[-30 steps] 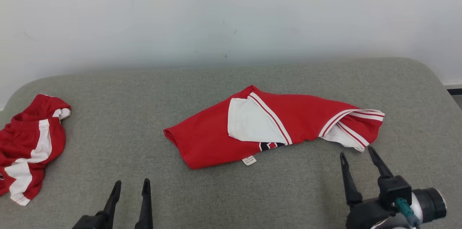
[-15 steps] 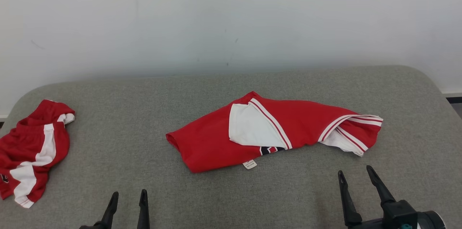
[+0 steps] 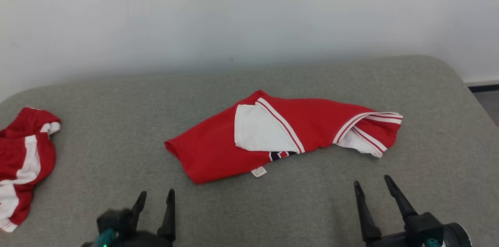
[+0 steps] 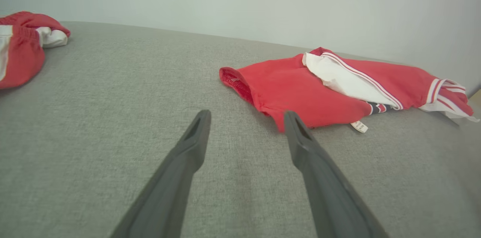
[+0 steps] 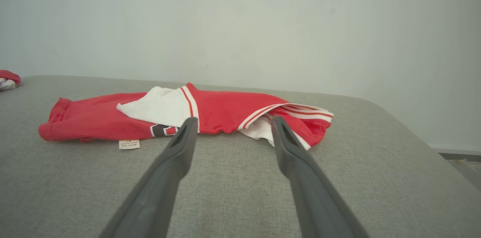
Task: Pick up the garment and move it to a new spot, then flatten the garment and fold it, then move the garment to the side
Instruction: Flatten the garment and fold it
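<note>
A crumpled red-and-white spare garment (image 3: 23, 161) lies at the far left edge of the grey fabric-covered bench (image 3: 117, 114), well to the left of the left gripper (image 3: 157, 193) and further ahead than its tips. The left gripper hovers over bare fabric with its two dark fingers parted and nothing between them. Ahead of it and to its right, near but not touching, is the closest corner of the red jersey garment with a white panel and striped trim (image 3: 218, 149). This garment lies loosely folded across the middle of the bench, between the two grippers and beyond both, with the white panel facing up. A small white label (image 3: 258, 171) sticks out from its near edge. Its striped, bunched end lies straight ahead of the right gripper (image 3: 372, 180), a short way past the tips. The right gripper's fingers are also spread apart and empty, with bare bench below them. A pale wall (image 3: 249, 13) rises behind the bench
</note>
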Available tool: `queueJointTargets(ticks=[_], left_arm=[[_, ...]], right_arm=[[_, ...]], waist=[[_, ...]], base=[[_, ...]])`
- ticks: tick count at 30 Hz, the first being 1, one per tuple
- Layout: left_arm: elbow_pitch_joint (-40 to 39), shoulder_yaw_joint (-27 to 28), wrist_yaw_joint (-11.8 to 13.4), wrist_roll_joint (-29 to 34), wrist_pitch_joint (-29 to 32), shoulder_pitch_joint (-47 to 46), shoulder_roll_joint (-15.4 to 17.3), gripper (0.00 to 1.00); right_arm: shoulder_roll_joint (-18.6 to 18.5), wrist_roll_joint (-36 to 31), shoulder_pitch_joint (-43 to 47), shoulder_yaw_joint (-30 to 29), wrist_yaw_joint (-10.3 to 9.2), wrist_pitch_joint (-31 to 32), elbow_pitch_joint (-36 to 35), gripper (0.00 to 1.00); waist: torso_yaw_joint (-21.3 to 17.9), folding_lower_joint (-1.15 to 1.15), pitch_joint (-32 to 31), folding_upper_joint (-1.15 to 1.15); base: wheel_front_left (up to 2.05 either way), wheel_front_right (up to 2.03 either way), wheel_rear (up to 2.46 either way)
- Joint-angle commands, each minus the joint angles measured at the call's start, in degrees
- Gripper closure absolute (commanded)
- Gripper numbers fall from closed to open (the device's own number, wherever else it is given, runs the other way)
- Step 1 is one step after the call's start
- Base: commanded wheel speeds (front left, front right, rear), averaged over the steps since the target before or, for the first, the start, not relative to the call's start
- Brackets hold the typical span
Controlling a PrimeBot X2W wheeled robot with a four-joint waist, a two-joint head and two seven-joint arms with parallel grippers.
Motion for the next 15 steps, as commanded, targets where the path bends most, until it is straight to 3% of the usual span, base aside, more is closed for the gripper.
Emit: queueJointTargets(ticks=[1, 15], left_arm=[[1.5, -0.2, 0.1, -0.8, 0.7, -2.7, 0.1, 0.00], [19.5, 1.9, 1.1, -5.2, 6.7, -20.2, 0.8, 0.00]], right_arm=[[0.1, 0.6, -0.4, 0.4, 0.03, 0.2, -0.3, 0.00], [0.1, 3.1, -3.7, 4.8, 0.03, -0.4, 0.3, 0.00]], waist=[[-1.7, 0.00, 1.6, 0.00], [-8.7, 0.00, 8.4, 0.00]], base=[[0.00, 0.00, 0.00], [0.00, 0.00, 0.00]])
